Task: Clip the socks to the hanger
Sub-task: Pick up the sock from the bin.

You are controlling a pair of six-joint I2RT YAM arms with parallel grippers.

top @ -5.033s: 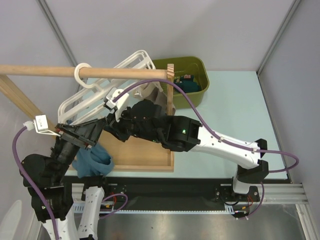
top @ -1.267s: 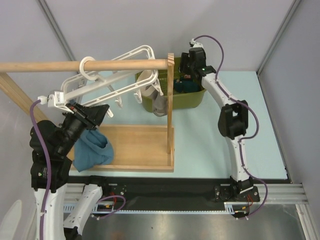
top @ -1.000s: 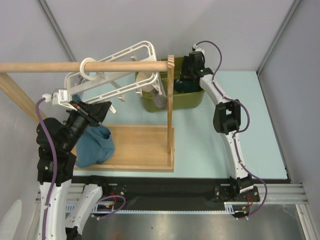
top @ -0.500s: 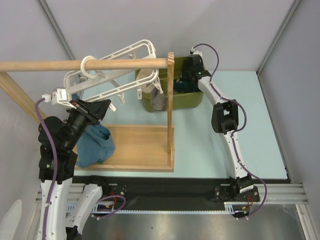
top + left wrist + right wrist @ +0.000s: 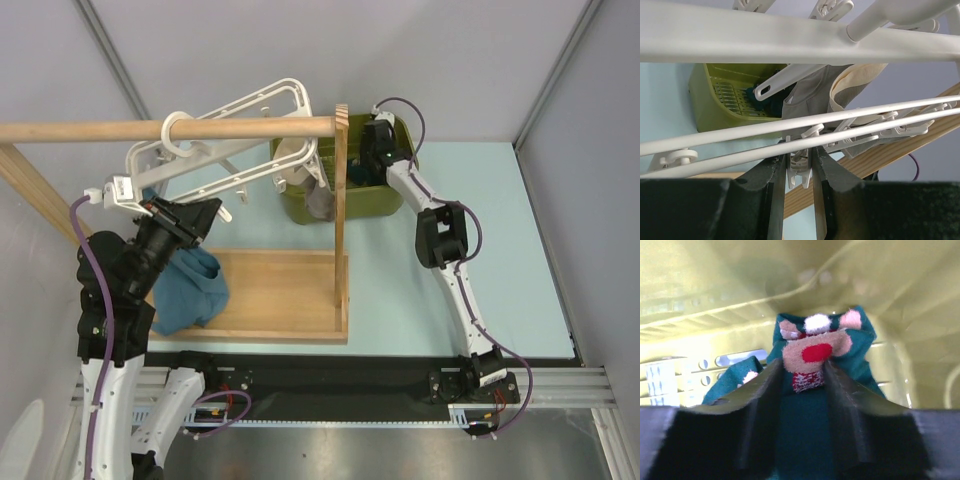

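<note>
The white hanger (image 5: pixel 250 105) hangs by its ring from the wooden rod, tilted, and its bars cross the left wrist view (image 5: pixel 790 37). My left gripper (image 5: pixel 195 218) is under its lower bars, and its jaws (image 5: pixel 800 160) are shut on a dangling white clip peg (image 5: pixel 801 170). My right gripper (image 5: pixel 372 150) is down in the green bin (image 5: pixel 392 200). Its jaws (image 5: pixel 802 367) are closing on a dark teal sock (image 5: pixel 860 365) with a red-and-white patch that sticks up past the fingertips. Another teal sock (image 5: pixel 735 377) lies to its left. The left wrist view also shows socks (image 5: pixel 760 95).
The wooden rack has a rod (image 5: pixel 100 132), an upright post (image 5: pixel 341 200) beside the bin, and a tray base (image 5: pixel 280 290). A blue cloth (image 5: pixel 190 290) lies on the base's left end. A beige-grey garment (image 5: pixel 298 165) hangs from the hanger over the bin's left side.
My right arm has swung from the middle of the table to the bin and moved down and left into it. The left gripper has moved sideways and a little down to the hanger's clips and holds still.
</note>
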